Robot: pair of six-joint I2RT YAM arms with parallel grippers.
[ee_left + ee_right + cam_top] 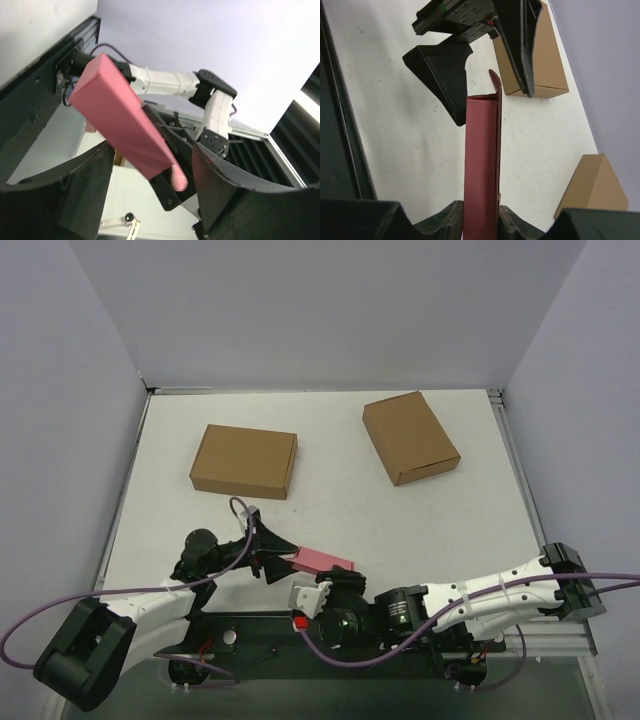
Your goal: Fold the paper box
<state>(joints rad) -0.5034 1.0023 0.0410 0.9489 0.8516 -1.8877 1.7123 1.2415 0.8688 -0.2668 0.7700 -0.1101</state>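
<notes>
top view: the paper box (325, 561) is thin pink card and looks light, springy and easily creased, so it is best pinched on its flat walls near an end. it hangs at the table's (330, 515) 6 o'clock edge.
left wrist: the left gripper (152, 147) is spread wide. the box slants from 10 to 5 o'clock between its fingers, seemingly untouched.
right wrist: the right gripper (481, 220) clamps the box's near end.

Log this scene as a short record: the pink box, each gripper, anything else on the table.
paper box: pink, formed into a slim rectangular box, spanning between both grippers
left gripper: open, fingers standing either side of one end of the box
right gripper: shut on the box's other end
left brown box: closed, lying flat, far side
right brown box: closed, lying flat, far side, apart from the other
table: white
</notes>
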